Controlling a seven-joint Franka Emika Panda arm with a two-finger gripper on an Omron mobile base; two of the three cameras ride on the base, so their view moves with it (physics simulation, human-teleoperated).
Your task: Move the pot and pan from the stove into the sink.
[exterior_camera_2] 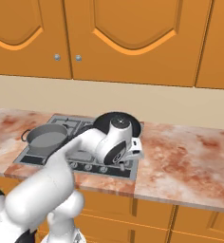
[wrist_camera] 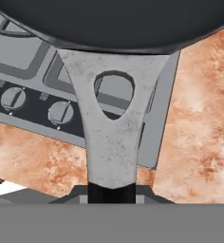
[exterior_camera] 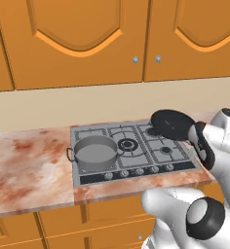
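The long desk (exterior_camera: pixel 29 165) has a pink and brown marble top and orange cupboard doors under it. A silver-grey gas stove (exterior_camera: pixel 136 168) with grey grates and a front row of round knobs is set into the top. A wide, low grey metal pot (exterior_camera: pixel 95 153) sits on the stove at about 8 o'clock, near the knobs.

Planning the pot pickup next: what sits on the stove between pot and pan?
Left base view: between the pot and the pan are only bare grates and a burner.
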